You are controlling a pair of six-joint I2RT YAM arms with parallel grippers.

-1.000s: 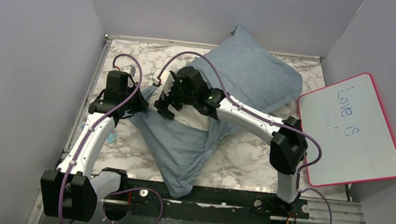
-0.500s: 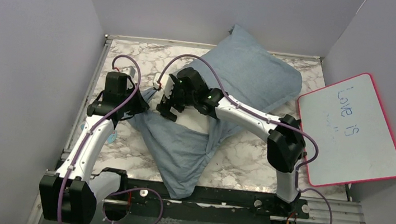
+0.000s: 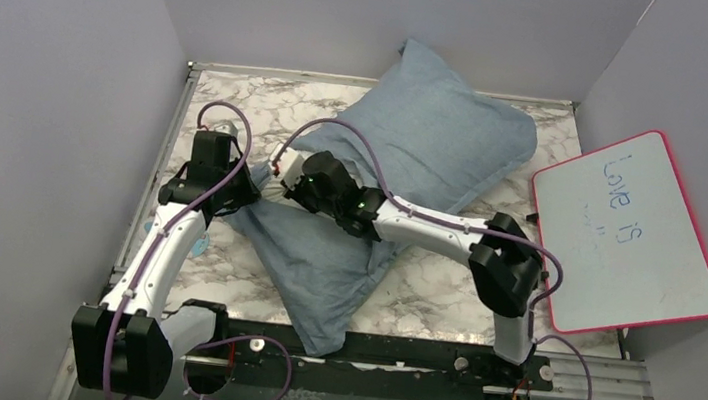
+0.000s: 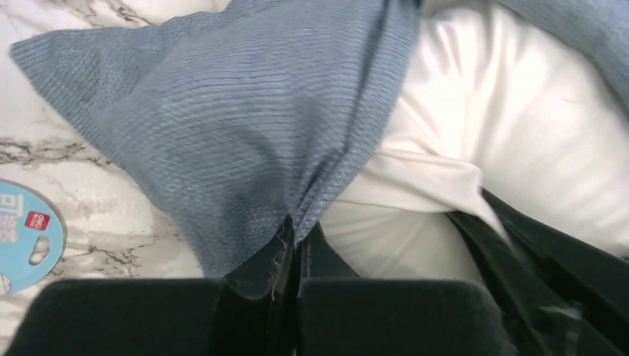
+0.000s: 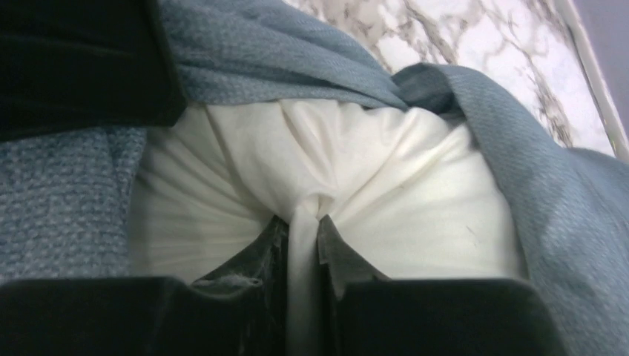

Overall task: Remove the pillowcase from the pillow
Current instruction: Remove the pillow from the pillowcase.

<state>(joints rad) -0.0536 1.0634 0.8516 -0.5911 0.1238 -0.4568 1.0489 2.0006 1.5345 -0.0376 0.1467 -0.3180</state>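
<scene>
Here, pillow [image 5: 326, 185] fold between right fingers [image 5: 256, 259], pillowcase [image 4: 245, 126] edge between left fingers [image 4: 330, 267].

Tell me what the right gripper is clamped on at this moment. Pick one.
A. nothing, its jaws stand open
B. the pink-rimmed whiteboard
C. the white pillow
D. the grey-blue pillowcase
C: in the right wrist view the right gripper has a fold of the white pillow pinched between its shut jaws, while the pillowcase lies around that exposed patch, outside the grip.
</scene>
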